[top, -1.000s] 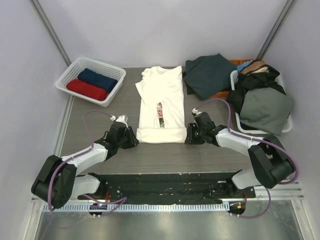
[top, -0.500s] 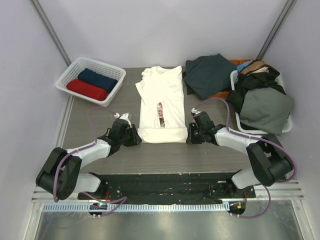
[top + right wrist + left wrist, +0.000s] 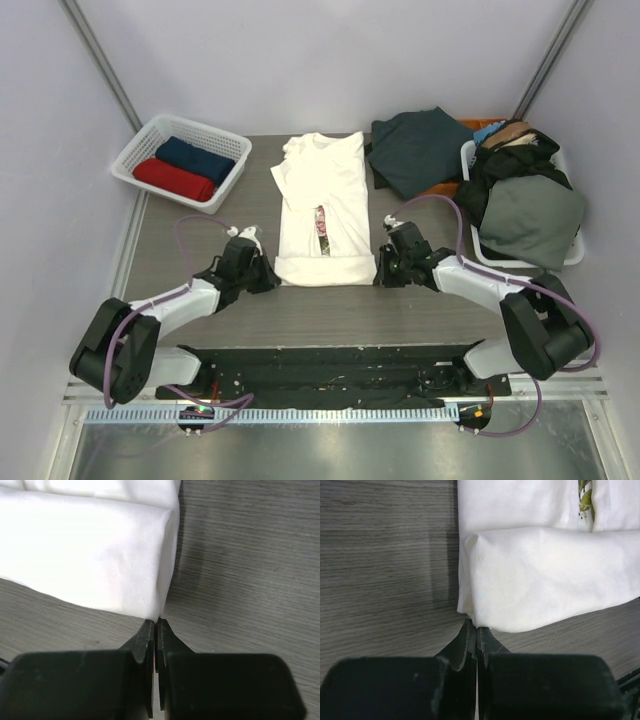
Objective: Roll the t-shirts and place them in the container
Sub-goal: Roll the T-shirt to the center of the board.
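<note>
- Though heaped so high that only bits of white rim show, right basket at the table's right edge, full of dark garments: a grey-green one on top, black cloth behind and beneath.
- Farther back on the left, white lattice basket with two rolled t-shirts lying side by side and touching: red roll nearer, navy roll behind.
- Between the two baskets, cream-white t-shirt flat on the table, collar away from the arms. Sides folded inward, leaving a narrow strip of print. Near hem turned over into a thick fold.
- Beside its far right shoulder, dark green shirt draped over an orange bin beside the right basket.
- Left arm stretched low, forward and inward from its base, left gripper at the left end of the fold. Jaws pressed fully together, tips against the cloth's bottom corner. Cannot tell whether any cloth is pinched.
- Right arm mirrored, right gripper at the right end of the fold. Jaws likewise closed tight, tips touching the corner. Any cloth caught between them not discernible.
- Purple cables looping off both wrists.
- Grey wood-grain tabletop, black base plate along the near edge, pale lilac walls behind with slanted metal posts at the corners.
</note>
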